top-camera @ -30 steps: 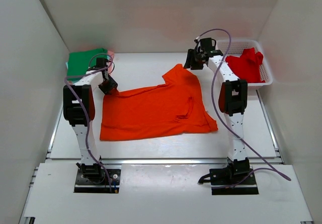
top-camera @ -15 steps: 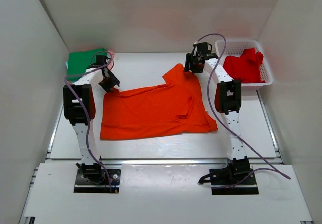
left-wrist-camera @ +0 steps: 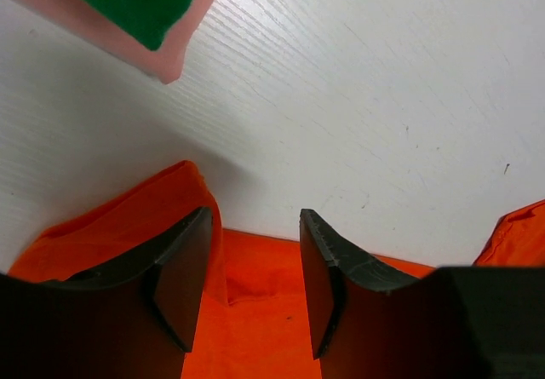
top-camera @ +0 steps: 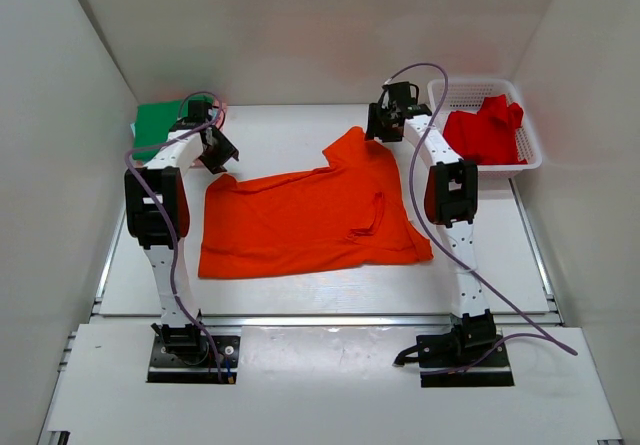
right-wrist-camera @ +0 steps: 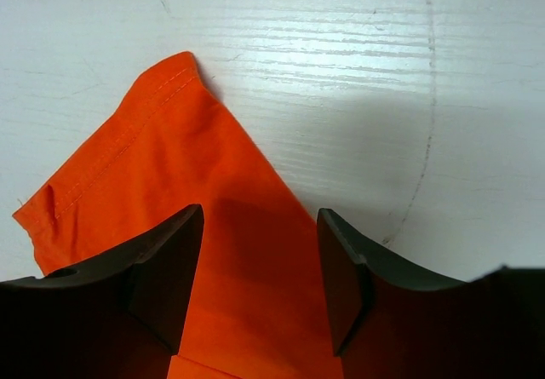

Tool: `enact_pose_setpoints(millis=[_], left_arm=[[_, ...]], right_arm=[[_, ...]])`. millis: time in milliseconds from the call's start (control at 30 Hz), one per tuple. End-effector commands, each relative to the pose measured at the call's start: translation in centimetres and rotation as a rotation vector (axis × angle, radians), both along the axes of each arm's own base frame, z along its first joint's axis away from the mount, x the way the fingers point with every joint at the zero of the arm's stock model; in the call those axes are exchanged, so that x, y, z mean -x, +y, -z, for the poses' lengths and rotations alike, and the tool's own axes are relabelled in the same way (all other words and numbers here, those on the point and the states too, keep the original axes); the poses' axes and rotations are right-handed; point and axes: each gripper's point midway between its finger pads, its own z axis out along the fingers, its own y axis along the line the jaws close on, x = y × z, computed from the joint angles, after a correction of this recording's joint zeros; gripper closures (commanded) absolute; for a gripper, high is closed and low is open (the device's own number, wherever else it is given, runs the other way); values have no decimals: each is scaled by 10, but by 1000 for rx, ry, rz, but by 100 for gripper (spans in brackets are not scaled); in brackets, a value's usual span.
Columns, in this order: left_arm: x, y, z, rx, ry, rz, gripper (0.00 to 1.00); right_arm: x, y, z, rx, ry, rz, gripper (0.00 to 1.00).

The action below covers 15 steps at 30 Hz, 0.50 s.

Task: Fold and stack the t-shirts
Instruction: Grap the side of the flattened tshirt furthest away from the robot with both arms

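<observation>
The bright orange t-shirt [top-camera: 310,220] lies spread flat mid-table. My left gripper [top-camera: 218,153] is open and empty, just above the shirt's far left corner [left-wrist-camera: 255,328]; its fingers [left-wrist-camera: 183,268] straddle the cloth edge without gripping. My right gripper [top-camera: 384,125] is open and empty over the orange sleeve [right-wrist-camera: 162,166] at the far right. A folded green shirt [top-camera: 160,125] lies on a pink one [left-wrist-camera: 128,43] at the far left. The deeper red shirt [top-camera: 485,130] sits in the basket. A bit of pale blue cloth shows at the edge of the green and pink stack.
The white mesh basket [top-camera: 530,155] stands at the far right by the side wall. White walls close in the table on the left, right and back. Purple cables loop from both arms.
My left gripper has drawn back from the shirt's left corner toward the green stack. My right gripper has shifted slightly left and down over the sleeve. The orange shirt has not moved.
</observation>
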Motion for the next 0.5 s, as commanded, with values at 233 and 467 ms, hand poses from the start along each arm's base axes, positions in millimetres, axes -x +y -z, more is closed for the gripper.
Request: enact_pose_setpoints(millis=[233, 467], left_arm=[[-3, 5, 0, -30, 40, 19, 44], [16, 5, 17, -40, 118, 35, 44]], right_arm=[[-6, -13, -6, -16, 0, 32, 45], [-2, -14, -4, -39, 23, 27, 46]])
